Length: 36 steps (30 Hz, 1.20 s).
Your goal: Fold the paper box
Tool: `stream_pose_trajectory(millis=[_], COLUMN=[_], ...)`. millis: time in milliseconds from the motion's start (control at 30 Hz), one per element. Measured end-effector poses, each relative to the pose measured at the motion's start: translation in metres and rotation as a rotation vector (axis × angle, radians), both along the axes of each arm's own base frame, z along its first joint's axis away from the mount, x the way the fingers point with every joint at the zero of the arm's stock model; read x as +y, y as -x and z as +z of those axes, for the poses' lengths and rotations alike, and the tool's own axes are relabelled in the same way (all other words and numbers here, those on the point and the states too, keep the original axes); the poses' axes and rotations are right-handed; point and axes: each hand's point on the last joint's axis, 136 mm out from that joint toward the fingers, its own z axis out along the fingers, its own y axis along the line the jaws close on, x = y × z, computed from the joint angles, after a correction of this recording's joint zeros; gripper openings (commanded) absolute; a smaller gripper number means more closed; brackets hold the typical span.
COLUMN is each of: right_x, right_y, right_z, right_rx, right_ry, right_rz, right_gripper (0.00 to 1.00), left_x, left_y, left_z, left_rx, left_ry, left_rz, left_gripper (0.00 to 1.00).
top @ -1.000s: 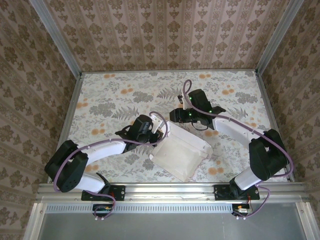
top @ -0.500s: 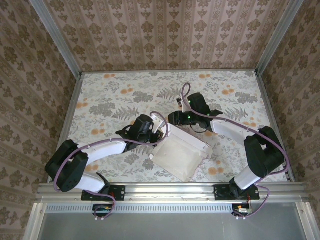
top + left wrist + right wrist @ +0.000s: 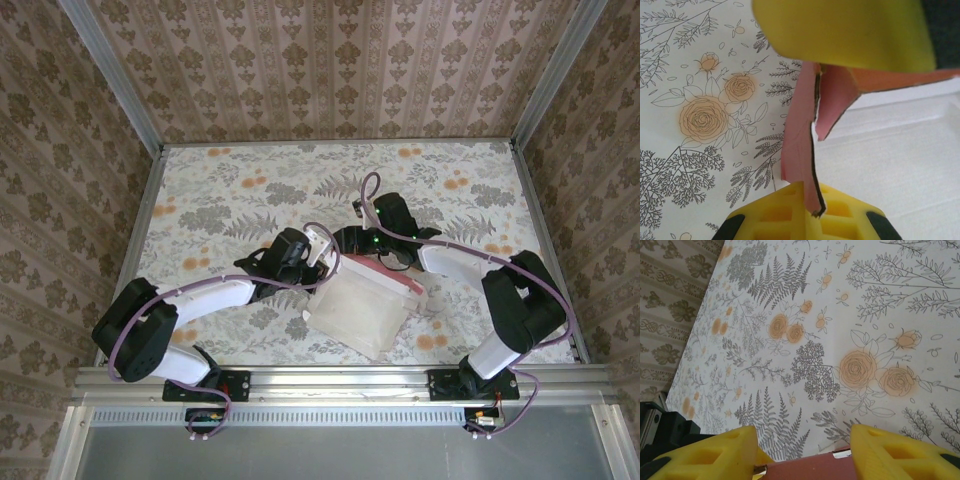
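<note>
The left gripper (image 3: 814,127) is clamped on the paper box (image 3: 362,308). In its wrist view one yellow finger (image 3: 840,30) presses from the left and the other (image 3: 790,217) from the right, and a thin pink flap with a ragged dark edge stands pinched between them. The pale whitish face of the cardboard spreads away to the right of the grip. The right gripper (image 3: 804,442) stands with its two yellow fingers (image 3: 710,455) well apart. A pink edge of the box lies in the gap between them, low against the floral table (image 3: 220,200). I cannot tell whether either finger touches that edge. From above, both grippers meet at the far left corner of the box, the left one coming from the near left and the right one from the far right. The box lies on the middle of the table toward its near edge, flat and sheet-like, with the pale face up and a pink strip showing along its far side. It sits skewed to the table edges, and its longer sides run from far left to near right. One corner points at the arm bases and the opposite corner sits under the grippers.
</note>
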Motion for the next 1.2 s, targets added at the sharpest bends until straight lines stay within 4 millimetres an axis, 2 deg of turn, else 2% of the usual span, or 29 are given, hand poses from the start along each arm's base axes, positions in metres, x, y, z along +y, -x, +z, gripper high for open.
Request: stream_pose_trajectory(millis=[400,733,967,1067,1133,1200], right_x=[0.002,0.002,0.002,0.002,0.002,0.002], right_y=[-0.004,-0.005,-0.005,-0.005,-0.005,-0.005], right_z=[-0.003,-0.006,-0.006,-0.006,-0.006,-0.006], right_rx=[-0.042,-0.045,-0.048,-0.049,-0.05,-0.052], right_ry=[-0.027,-0.025,-0.022,-0.02,-0.02,-0.019], right_rz=[-0.023,-0.023,-0.024,-0.023,-0.022,-0.021], right_gripper=[0.65,0.59,0.59,0.59,0.59,0.59], left_x=[-0.008,-0.009,-0.007,-0.004,-0.001,0.003], left_y=[0.008,0.008,0.009,0.012,0.016,0.018], left_z=[-0.001,-0.001,-0.002,-0.001,0.009,0.023], left_rx=[0.009,0.014,0.025,0.024,0.021,0.008], left_ry=[-0.039,-0.044,-0.06,-0.071,-0.054,-0.02], left_rz=[-0.044,-0.045,-0.048,-0.064,-0.081,-0.09], left_gripper=[0.02,0.03,0.17,0.32,0.37,0.38])
